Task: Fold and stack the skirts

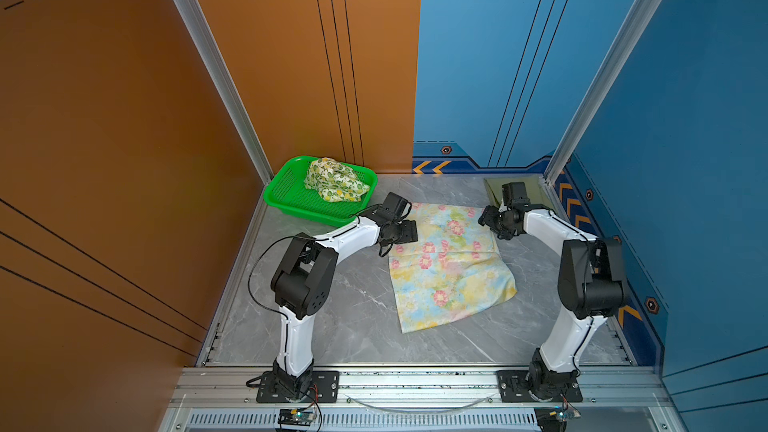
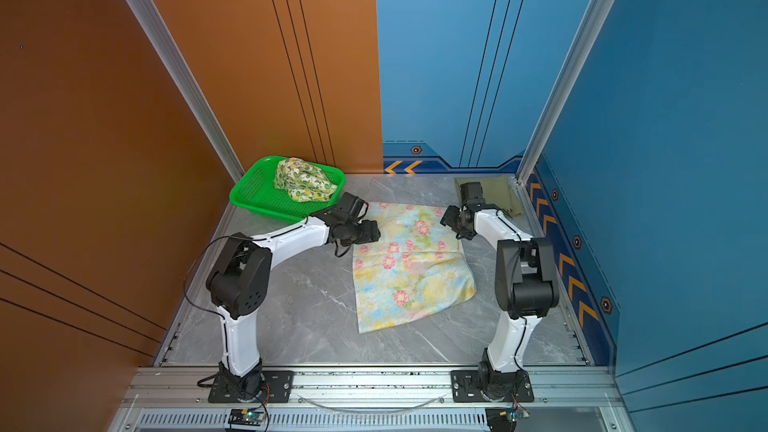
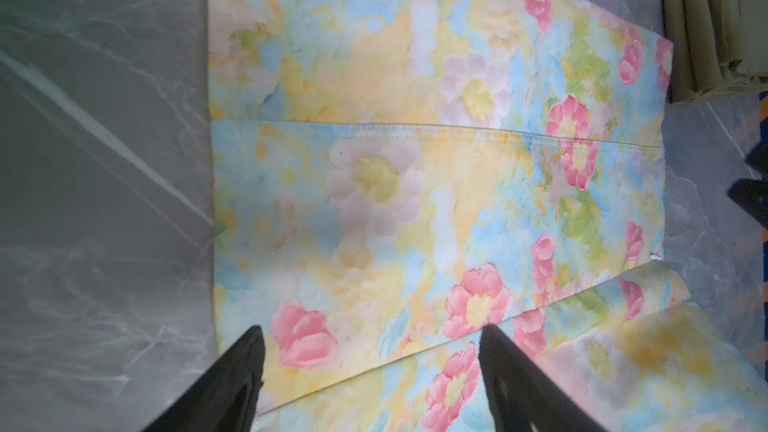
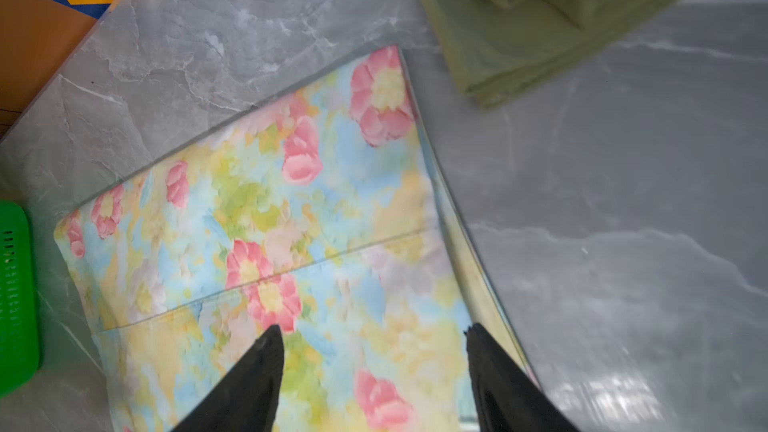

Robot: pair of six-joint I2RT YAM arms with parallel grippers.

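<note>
Soft floral skirt flat on veined grey table; left fingers, right fingers tapered, wide apart, empty.

Around your work area
You have a green basket at the far left corner of the grey marble tabletop, beside the orange wall

The grey marbled tabletop carried three things. A green perforated basket sat at its far left corner. A pastel floral skirt lay spread flat around the middle, reaching toward the far edge. A folded olive skirt lay in the far right corner, near the floral one but apart.
</note>
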